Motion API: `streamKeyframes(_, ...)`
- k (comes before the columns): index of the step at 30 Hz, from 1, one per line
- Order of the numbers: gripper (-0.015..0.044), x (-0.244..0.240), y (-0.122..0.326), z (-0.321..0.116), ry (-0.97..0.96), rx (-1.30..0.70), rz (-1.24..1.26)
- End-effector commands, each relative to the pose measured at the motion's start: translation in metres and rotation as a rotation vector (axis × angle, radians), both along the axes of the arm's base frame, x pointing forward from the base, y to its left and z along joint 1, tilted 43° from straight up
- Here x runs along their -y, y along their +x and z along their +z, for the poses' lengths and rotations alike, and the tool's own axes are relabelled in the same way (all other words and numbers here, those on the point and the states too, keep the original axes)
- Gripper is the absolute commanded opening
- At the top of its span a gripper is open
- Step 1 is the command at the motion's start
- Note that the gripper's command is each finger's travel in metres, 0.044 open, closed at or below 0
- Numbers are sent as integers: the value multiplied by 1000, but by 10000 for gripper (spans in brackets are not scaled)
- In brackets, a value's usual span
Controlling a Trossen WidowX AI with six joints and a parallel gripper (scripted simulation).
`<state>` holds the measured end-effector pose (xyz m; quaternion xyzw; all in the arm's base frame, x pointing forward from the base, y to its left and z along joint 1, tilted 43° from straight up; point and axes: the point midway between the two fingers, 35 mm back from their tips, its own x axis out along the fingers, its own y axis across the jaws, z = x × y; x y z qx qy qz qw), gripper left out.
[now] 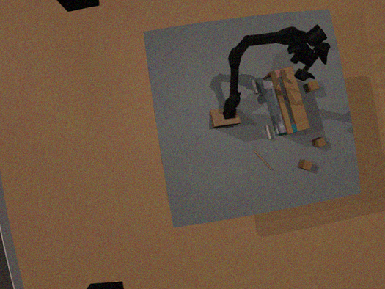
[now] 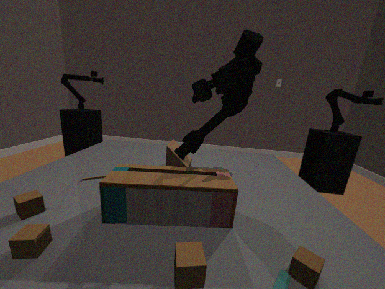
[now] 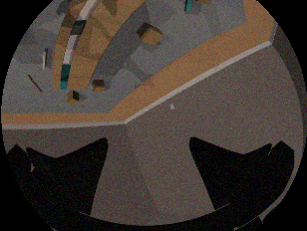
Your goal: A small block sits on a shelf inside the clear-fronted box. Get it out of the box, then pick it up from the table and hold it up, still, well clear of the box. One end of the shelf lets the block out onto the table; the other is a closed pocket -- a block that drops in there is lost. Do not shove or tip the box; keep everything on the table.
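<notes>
The box stands on the grey table, with a slot along its wooden top, a teal end and a pink end. Its shelf cannot be made out. A small teal block lies on the table beside a wooden block, beyond the pink end; the top view does not show it, the arm being over that area. My gripper is open and empty, high above the table near the pink end. In the wrist view its fingers point out over the table edge toward the wall.
Wooden blocks stand around the box's back side, one near its pink end and another past its teal end. A thin stick and two pale posts, one at lower left, lie on the arm-base side.
</notes>
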<state>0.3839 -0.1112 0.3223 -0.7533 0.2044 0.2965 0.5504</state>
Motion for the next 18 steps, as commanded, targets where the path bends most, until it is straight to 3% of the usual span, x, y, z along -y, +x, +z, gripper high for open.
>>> streamKeyframes(1, 400, -2, -4, -69, 123, -212, 75)
streamKeyframes(9, 400, -21, -45, -180, 498, -598, 204)
streamKeyframes(13, 400, -39, -76, -220, 790, -773, 241)
streamKeyframes(15, 400, -47, -88, -231, 932, -835, 243)
streamKeyframes(18, 400, -48, -89, -232, 950, -842, 242)
